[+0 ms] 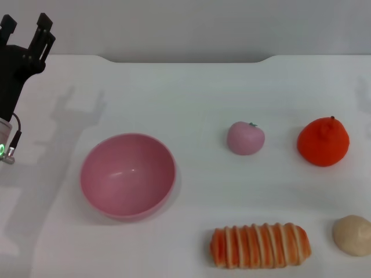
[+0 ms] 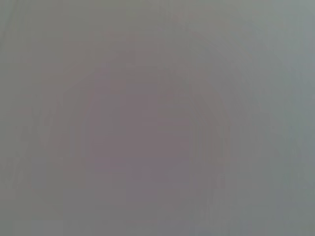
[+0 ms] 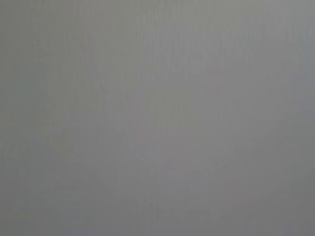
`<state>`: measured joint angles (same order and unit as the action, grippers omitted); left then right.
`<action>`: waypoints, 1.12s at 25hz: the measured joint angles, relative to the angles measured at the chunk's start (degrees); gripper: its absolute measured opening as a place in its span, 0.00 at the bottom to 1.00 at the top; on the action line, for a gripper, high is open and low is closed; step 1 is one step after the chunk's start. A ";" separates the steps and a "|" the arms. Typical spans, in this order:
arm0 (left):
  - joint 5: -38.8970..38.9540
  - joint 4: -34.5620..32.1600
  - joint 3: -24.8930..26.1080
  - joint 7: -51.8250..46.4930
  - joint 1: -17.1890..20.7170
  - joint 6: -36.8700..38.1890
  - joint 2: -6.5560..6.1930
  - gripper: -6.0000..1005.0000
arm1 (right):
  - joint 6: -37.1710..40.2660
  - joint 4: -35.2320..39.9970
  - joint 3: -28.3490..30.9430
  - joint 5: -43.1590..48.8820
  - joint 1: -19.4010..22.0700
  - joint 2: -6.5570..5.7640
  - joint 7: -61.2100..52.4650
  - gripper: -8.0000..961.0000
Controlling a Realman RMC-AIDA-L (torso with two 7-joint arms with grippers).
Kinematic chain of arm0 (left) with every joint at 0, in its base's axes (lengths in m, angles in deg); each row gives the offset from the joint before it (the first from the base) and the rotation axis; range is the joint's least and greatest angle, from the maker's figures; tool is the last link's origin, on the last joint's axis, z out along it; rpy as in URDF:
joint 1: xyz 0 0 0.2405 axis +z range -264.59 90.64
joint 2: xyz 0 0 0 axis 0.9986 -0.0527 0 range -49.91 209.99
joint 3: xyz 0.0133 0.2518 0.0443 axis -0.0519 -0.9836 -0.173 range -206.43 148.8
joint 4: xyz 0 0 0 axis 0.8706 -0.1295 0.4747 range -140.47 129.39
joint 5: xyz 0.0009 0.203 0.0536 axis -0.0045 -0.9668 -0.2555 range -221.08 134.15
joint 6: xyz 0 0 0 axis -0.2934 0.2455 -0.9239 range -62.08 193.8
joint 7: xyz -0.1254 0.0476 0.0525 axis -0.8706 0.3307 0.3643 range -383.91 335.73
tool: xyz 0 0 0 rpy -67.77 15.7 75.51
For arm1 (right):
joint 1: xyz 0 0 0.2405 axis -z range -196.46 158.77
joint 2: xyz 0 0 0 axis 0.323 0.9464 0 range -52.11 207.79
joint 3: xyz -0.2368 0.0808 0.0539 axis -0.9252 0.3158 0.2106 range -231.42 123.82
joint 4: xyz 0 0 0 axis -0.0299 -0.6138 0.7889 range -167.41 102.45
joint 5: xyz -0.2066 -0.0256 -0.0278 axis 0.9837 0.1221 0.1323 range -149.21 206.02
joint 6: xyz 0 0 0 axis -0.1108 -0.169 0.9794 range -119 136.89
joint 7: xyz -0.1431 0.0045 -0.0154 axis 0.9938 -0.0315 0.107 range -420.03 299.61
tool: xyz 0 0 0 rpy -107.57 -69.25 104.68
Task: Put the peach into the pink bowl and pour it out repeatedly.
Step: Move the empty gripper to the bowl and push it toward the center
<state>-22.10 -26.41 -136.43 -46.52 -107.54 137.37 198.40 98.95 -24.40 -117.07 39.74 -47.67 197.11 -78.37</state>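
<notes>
The peach (image 1: 245,138) is lying on the white counter (image 1: 191,92), well apart from the empty pink bowl (image 1: 127,175), awaiting pickup. The left pincer (image 1: 27,28) is hanging raised at the far left, fingers spread, holding nothing. The right pincer is sitting out of view.

Pink bowl (image 1: 127,175): smooth plastic, glossy, with soft highlights on the inner wall.
Peach (image 1: 246,138): matt, even-skinned.
Orange fruit (image 1: 323,141): matt, faintly dimpled skin.
Striped bread loaf (image 1: 259,245): ridged, slight sheen.
Beige lump (image 1: 352,234): matt, finely grainy.
Desk (image 1: 191,92): white, smooth, matt.
Left pincer (image 1: 27,30): black, matt, hard plastic or metal by its look.
</notes>
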 joint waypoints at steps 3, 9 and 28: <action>0.00 0.08 0.02 0.12 -0.01 -0.65 0.00 0.73 | -0.48 -0.06 0.00 -0.01 -0.07 0.00 0.01 0.47; -0.01 0.07 0.05 0.35 -0.26 -1.27 0.07 0.70 | -3.05 0.11 0.00 -0.01 -0.86 -0.11 0.02 0.47; 0.08 1.42 1.34 0.81 -2.34 -4.01 -0.25 0.60 | -8.92 0.01 1.00 -0.11 -3.14 0.00 -0.02 0.47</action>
<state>-22.02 -25.00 -135.09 -45.71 -109.88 133.36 198.15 90.03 -24.39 -116.07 39.63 -50.81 197.10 -78.39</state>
